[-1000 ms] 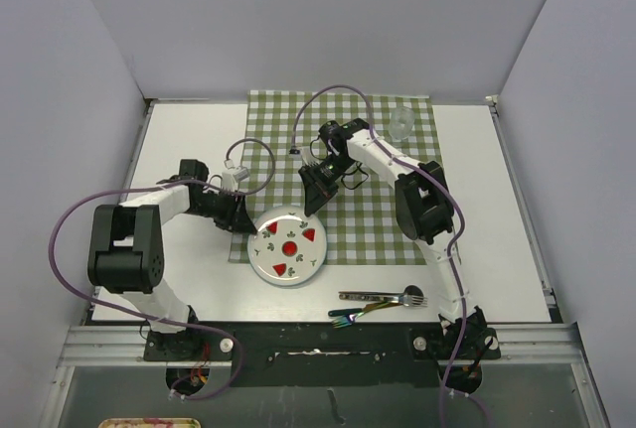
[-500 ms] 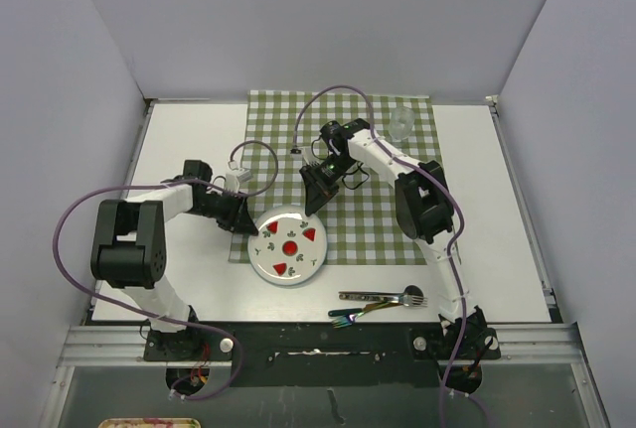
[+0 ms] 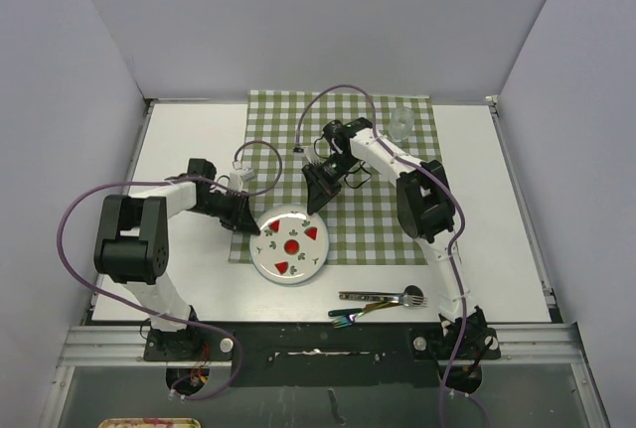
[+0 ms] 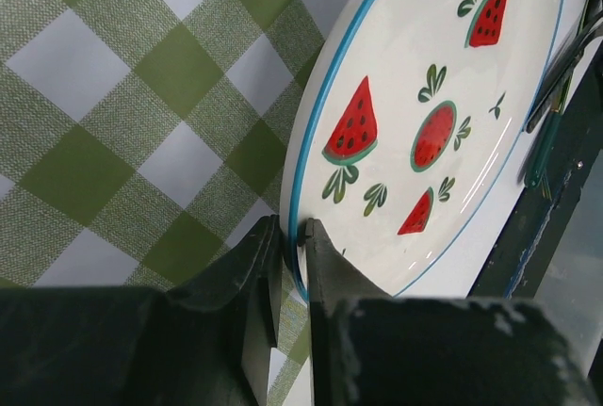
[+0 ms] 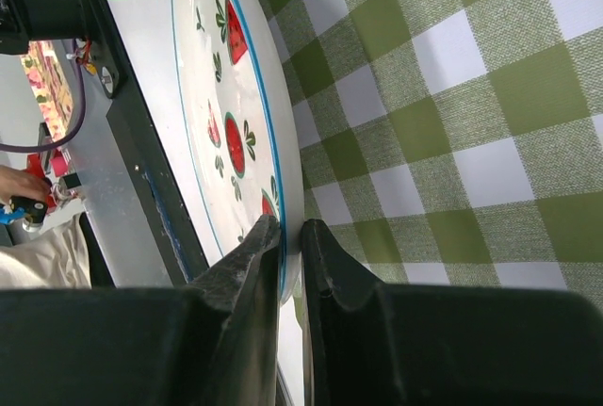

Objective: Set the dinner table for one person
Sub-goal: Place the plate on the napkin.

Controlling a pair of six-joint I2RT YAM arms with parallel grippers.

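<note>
Plain pale walls close in the white tabletop [image 3: 189, 140] on three sides, and metal rails run along its edges. It fills the middle of the overhead view. A green-and-white checked cloth [image 3: 378, 219] covers it from the centre to the far edge.

From the tabletop's centre, a round plate [image 3: 290, 246] with watermelon motifs and a blue rim lies toward 7 o'clock. It straddles the cloth's near left corner, partly on bare tabletop. A small group of cutlery [image 3: 383, 301] lies on bare tabletop at 5 o'clock, near the front edge. A clear glass [image 3: 400, 123] stands on the cloth at 1 o'clock.

The left arm rises from its base at the near edge and folds at a bulky elbow far to the left. Its forearm lies low, pointing toward 3 o'clock. The left end effector [image 4: 294, 236] has its fingers drawn narrow around the plate's rim, at the plate's 10 o'clock.

The right arm runs from its base toward 12 o'clock and bends over the cloth. Its forearm heads toward 10 o'clock and the wrist tips down. The right end effector [image 5: 290, 232] pinches the plate's rim at about 1 o'clock, with one finger above the rim and one below.
</note>
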